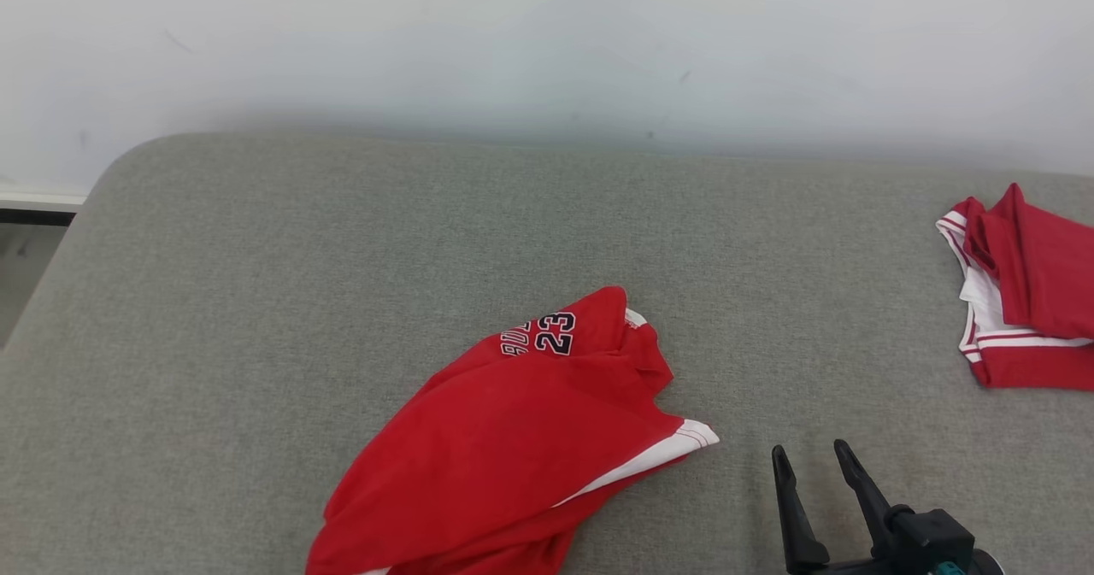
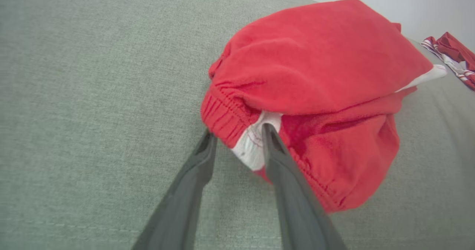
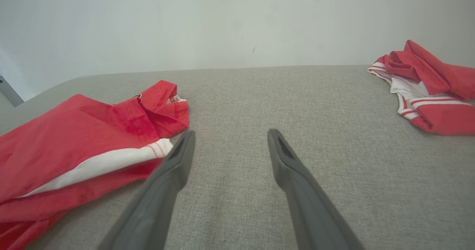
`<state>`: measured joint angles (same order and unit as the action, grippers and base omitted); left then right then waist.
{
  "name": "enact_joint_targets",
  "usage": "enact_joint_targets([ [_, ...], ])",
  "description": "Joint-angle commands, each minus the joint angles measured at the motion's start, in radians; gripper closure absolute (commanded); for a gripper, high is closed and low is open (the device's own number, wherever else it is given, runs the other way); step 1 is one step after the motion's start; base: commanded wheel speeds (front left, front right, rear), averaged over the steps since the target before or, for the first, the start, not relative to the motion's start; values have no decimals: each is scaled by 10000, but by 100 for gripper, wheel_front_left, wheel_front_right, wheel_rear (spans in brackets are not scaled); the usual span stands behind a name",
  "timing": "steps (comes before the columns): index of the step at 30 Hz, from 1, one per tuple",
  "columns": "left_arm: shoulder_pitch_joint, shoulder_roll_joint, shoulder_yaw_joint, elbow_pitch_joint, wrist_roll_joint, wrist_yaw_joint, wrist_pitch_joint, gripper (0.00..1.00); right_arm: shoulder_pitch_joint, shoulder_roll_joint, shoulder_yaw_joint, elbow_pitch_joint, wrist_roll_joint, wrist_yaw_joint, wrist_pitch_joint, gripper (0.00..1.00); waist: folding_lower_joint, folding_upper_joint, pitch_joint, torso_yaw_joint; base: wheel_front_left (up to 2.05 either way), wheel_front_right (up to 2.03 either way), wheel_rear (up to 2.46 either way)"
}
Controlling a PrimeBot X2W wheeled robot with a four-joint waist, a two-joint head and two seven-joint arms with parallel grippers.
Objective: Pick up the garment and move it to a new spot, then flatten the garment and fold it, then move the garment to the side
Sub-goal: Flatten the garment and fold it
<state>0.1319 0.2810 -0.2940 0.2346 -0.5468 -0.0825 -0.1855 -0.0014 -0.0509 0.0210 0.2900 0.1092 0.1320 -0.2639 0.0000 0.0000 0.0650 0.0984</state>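
Red garment (image 1: 513, 438) is lying crumpled on the grey padded surface (image 1: 342, 242), near edge, a little left of centre. The head view is giving the dark "23" print at its far end and a white side stripe trailing right. The left wrist view is giving the gathered elastic waistband (image 2: 222, 112) and a white inner patch. There the left gripper (image 2: 237, 135) is reaching in, fingers apart, with the waistband corner sitting between the tips. The right gripper (image 1: 810, 448) is hovering just right of the garment, fingers spread wide with bare surface between them. A second red-and-white garment (image 1: 1034, 284) is lying bunched at far right, well apart. A pale wall (image 1: 547, 37) is standing behind.
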Motion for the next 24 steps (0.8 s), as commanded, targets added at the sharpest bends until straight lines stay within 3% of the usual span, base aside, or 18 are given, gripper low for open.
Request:
enact_joint_targets([
  [1, 44, -68, 48, 31, -54, 28, -124, 0, 44, -48, 40, 26, -38, -22, 4, 0, 0, 0, -27, 73, 0, 0, 0],
  [14, 237, -691, 143, 225, -1055, -226, -361, 0, -357, -1044, 1465, 479, 51, -22, 3, 0, 0, 0, -56, 482, 0, 0, 0],
  [24, -124, -893, -41, 434, -1113, -295, -460, 0, -1218, -1924, 2662, 1241, 258, -22, 3, 0, 0, 0, -39, 623, 0, 0, 0],
])
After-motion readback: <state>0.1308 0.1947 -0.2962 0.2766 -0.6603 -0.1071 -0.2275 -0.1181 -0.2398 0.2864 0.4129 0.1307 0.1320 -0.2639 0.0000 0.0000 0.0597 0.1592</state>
